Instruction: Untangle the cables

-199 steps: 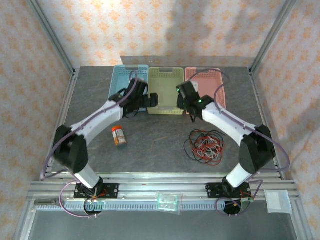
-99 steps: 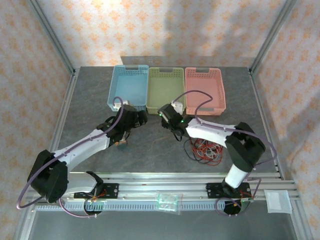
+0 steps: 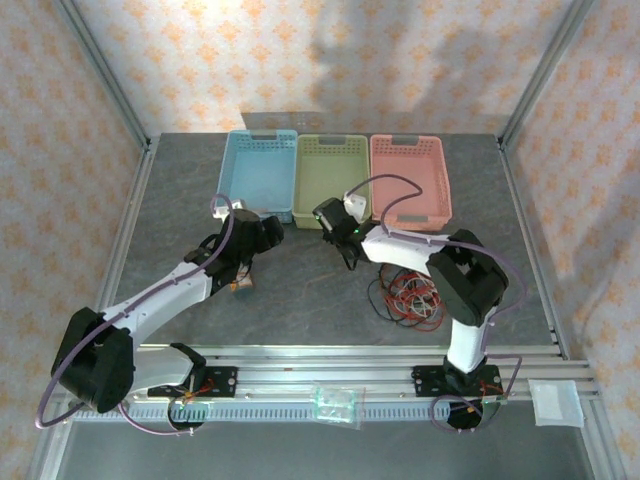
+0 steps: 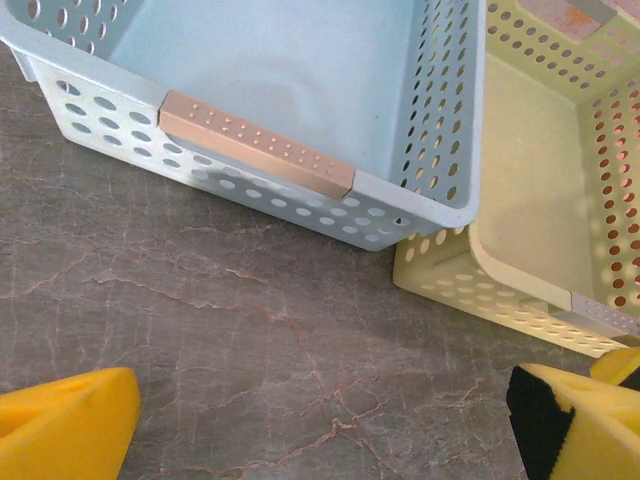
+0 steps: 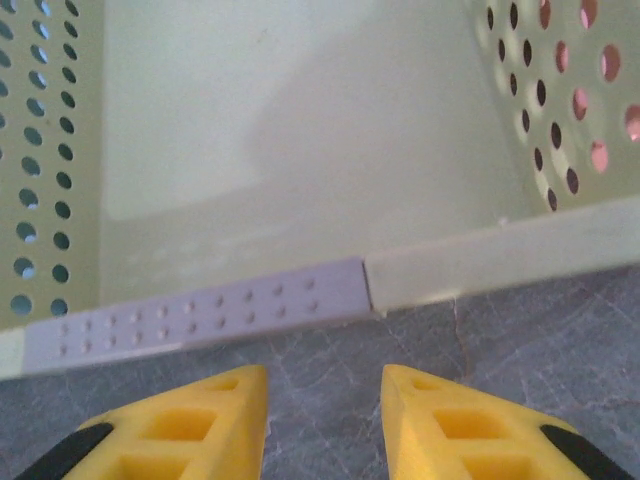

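Between the yellow fingers (image 4: 70, 420) of the left gripper (image 4: 320, 412) lies bare table (image 4: 250, 330); the jaws stand wide apart and grasp nothing. From above, this gripper (image 3: 268, 232) sits low over the table just before the near wall of the blue basket (image 3: 258, 150). Its wrist view shows the near corner of that basket (image 4: 430, 120), with a tan strip on the rim, touching the corner of the green basket (image 4: 520, 230) beside it. The right gripper (image 5: 325, 400) has its fingers (image 5: 190, 420) set a narrow gap apart, table showing between them, and it holds nothing. It points at the near rim of the green basket (image 5: 200, 310), which carries a pale lilac strip. From above, the right gripper (image 3: 327, 213) is at the near edge of the green basket (image 3: 332, 140), and the pink basket (image 3: 408, 140) stands next in the row on the right. The cables (image 3: 408, 295) lie in one tangled heap of black, red and pale loops on the table (image 3: 300, 300), near the right arm and well apart from both grippers.
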